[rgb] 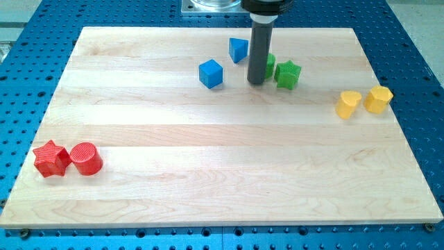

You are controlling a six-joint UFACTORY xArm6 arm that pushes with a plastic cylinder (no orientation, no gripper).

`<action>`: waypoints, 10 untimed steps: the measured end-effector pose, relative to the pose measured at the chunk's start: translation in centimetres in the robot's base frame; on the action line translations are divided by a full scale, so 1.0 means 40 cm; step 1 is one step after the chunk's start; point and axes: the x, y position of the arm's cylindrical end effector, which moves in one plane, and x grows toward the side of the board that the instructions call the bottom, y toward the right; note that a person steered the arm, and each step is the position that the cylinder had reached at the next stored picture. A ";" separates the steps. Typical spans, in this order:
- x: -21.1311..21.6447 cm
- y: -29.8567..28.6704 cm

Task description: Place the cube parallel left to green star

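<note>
A blue cube (211,73) sits on the wooden board toward the view's top, left of centre. A green star (287,73) lies to its right, at about the same height in the view. My tip (255,82) stands between them, closer to the star, with a gap to the cube. A second green block (269,65), shape unclear, is mostly hidden behind the rod and touches the star's left side. Another blue block (238,49), angular in shape, sits above and right of the cube, just left of the rod.
A yellow heart (348,104) and a yellow block (379,99) sit near the board's right edge. A red star (50,158) and a red cylinder (86,158) sit at the lower left. The wooden board (222,180) lies on a blue perforated table.
</note>
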 end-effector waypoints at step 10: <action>0.045 -0.087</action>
